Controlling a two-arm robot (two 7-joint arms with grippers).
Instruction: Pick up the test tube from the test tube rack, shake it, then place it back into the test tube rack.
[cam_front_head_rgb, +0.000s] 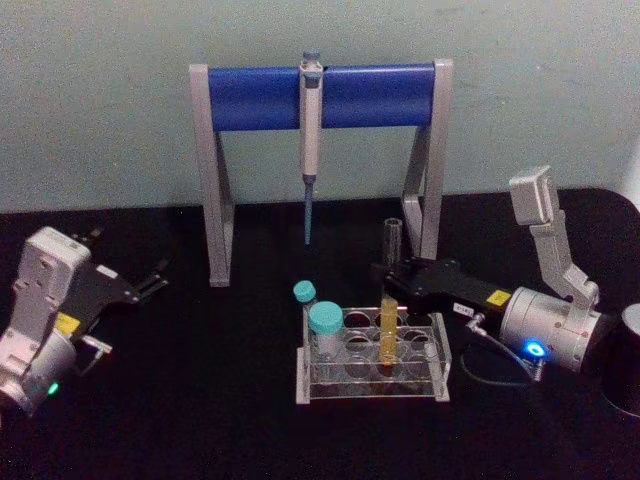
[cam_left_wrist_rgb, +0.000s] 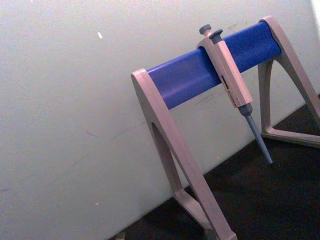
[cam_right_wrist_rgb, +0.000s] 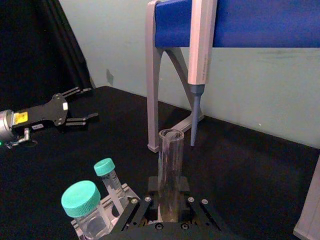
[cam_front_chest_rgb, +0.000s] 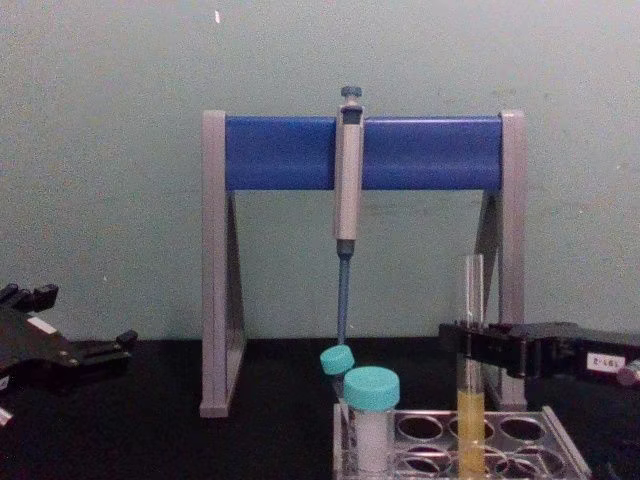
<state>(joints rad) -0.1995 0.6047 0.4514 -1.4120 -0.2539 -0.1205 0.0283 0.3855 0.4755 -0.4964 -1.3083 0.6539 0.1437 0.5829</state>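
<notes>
Over the rack (cam_front_head_rgb: 372, 396), right gripper (cam_front_head_rgb: 390, 283), label (cam_front_head_rgb: 495, 297) unreadable, pinches the test tube (cam_front_head_rgb: 388, 335); left gripper (cam_front_head_rgb: 157, 278) lies spread-fingered.

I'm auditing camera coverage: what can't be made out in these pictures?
Head view: test tube midsection, hidden behind the right pincer.
Right wrist view: its liquid, below the pincer body.
Chest view: test tube rack base, cut off by the bottom edge.
Head view: left pincer, parked at left, sticker text too small.
</notes>
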